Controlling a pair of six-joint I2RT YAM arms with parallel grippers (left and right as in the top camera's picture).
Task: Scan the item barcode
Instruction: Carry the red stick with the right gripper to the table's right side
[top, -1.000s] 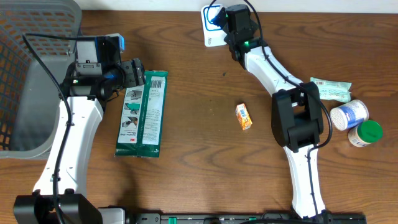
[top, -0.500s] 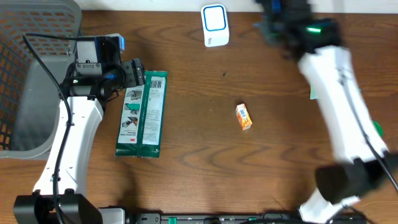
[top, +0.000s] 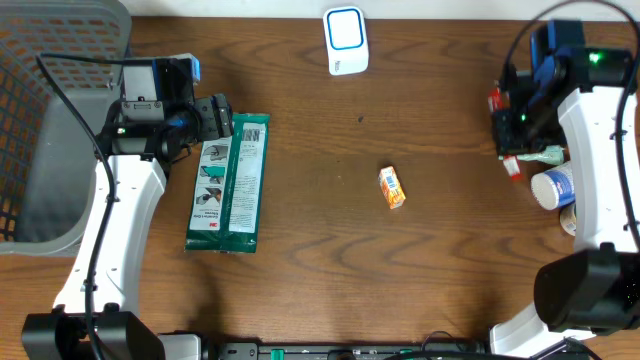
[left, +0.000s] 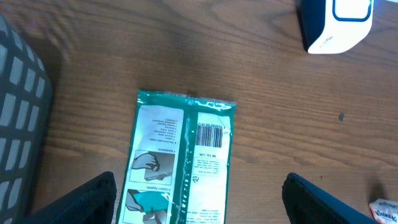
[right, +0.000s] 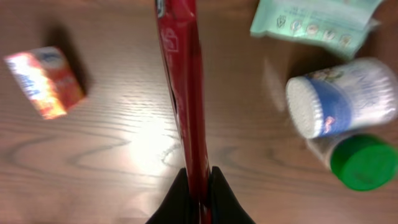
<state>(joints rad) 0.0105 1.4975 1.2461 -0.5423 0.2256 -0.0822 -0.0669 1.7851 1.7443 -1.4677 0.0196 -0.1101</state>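
My right gripper (top: 512, 130) is shut on a thin red packet (right: 183, 93), which I see edge-on between the black fingers (right: 219, 198) in the right wrist view. From overhead only the packet's ends (top: 513, 166) show under the wrist, at the table's right side. The white and blue scanner (top: 345, 40) stands at the back centre, well left of that gripper. My left gripper (left: 199, 208) is open above a green and white packet (left: 180, 162), whose barcode (left: 209, 134) faces up. The scanner (left: 336, 25) also shows in the left wrist view's top right corner.
A small orange box (top: 392, 187) lies mid-table. By the right gripper lie a mint pouch (right: 314, 25), a cotton swab tub (right: 339, 96) and a green-lidded jar (right: 360, 163). A grey basket (top: 40, 120) fills the left side.
The right arm has swung from the scanner at the back centre over to the table's right side, with the red packet in its jaws. The left arm has not moved.
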